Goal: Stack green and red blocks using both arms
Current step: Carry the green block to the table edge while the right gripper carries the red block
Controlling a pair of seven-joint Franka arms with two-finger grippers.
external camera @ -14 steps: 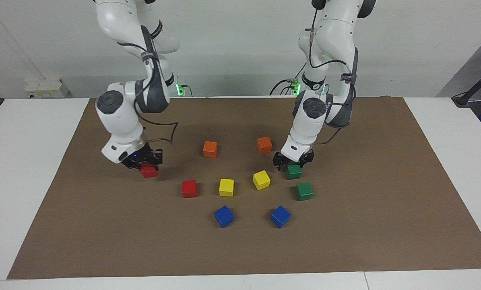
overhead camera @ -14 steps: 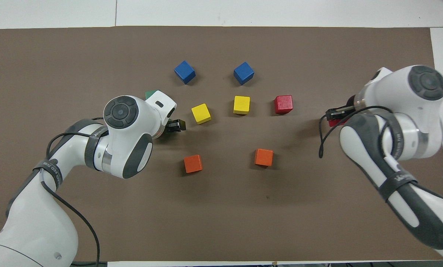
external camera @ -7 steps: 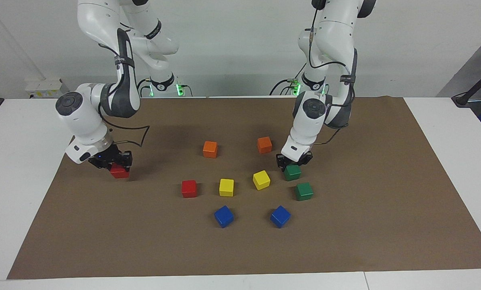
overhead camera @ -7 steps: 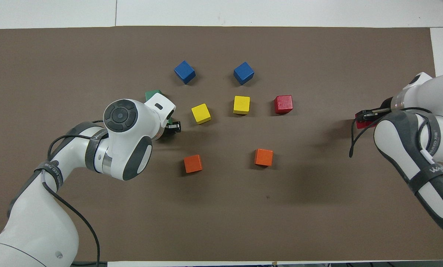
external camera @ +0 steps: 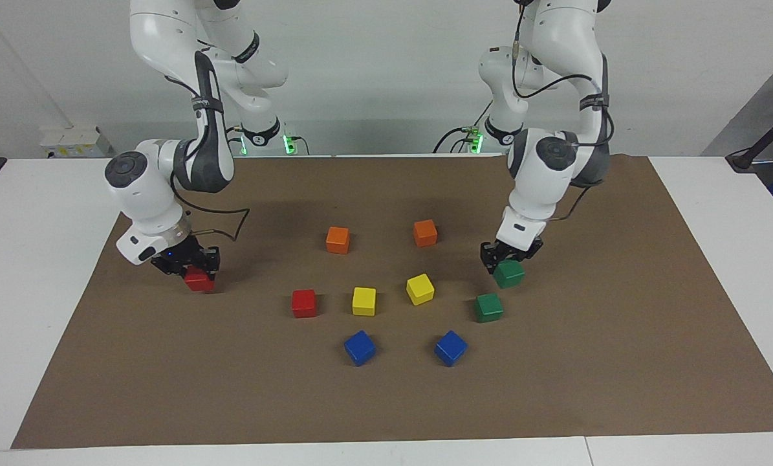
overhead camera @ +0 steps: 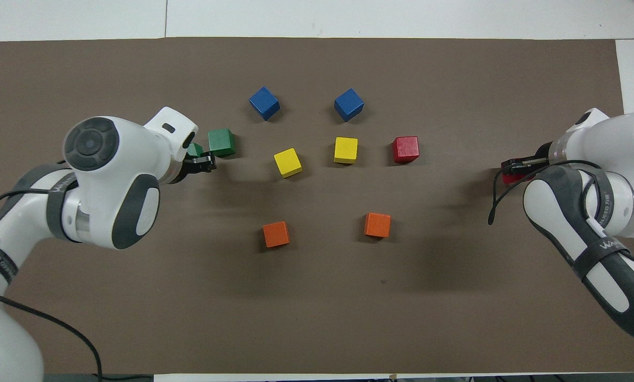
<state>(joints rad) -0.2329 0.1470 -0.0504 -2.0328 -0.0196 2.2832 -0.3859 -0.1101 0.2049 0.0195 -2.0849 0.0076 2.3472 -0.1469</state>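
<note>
My right gripper (external camera: 194,268) is shut on a red block (external camera: 198,279) low over the brown mat, toward the right arm's end of the table; the gripper also shows in the overhead view (overhead camera: 514,167). The other red block (external camera: 303,303) sits on the mat beside the yellow cubes. My left gripper (external camera: 504,260) is shut on a green block (external camera: 509,274), low over the mat. The other green block (external camera: 488,307) lies on the mat just farther from the robots. In the overhead view the left gripper (overhead camera: 200,162) mostly hides its block beside the free green block (overhead camera: 222,142).
Two yellow cubes (external camera: 363,301) (external camera: 420,288) lie in the row between the free red and green blocks. Two blue cubes (external camera: 359,347) (external camera: 451,347) lie farther from the robots, two orange cubes (external camera: 337,239) (external camera: 425,233) nearer. The brown mat (external camera: 386,401) covers the table's middle.
The left gripper has carried its green block toward the left arm's end of the table. The right gripper carried its red block toward the right arm's end, then edged back slightly.
</note>
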